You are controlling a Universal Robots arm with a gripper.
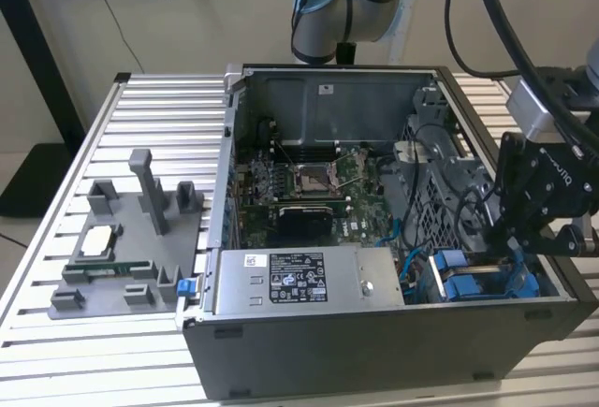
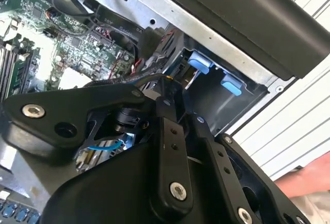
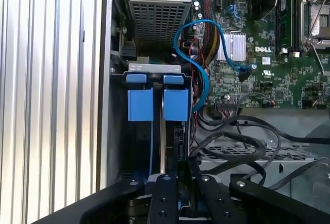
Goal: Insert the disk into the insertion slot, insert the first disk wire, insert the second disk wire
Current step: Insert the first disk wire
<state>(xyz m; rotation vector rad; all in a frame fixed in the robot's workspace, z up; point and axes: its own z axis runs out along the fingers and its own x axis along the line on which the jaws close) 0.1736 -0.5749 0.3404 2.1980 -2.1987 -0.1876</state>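
My black gripper (image 1: 513, 243) hangs low over the front corner of the open computer case, on the exterior view's right. Between its fingers is the plug end of a black disk wire. The gripper (image 3: 180, 183) is shut on the plug. The disk reaches down into the insertion slot (image 3: 118, 131), a grey metal bay with bright blue tabs (image 3: 140, 103) at its end. The disk's blue frame (image 1: 514, 271) shows just under the gripper in the exterior view. A blue wire (image 3: 198, 54) loops from beside the bay to the motherboard. Black wires (image 3: 242, 141) lie next to the gripper.
A grey metal box with a sticker (image 1: 299, 281) fills the case's front. The motherboard (image 1: 309, 182) lies behind it. A grey fixture plate (image 1: 122, 239) with small parts sits on the slatted table at the exterior view's left. A person's hand (image 2: 304, 183) rests outside the case.
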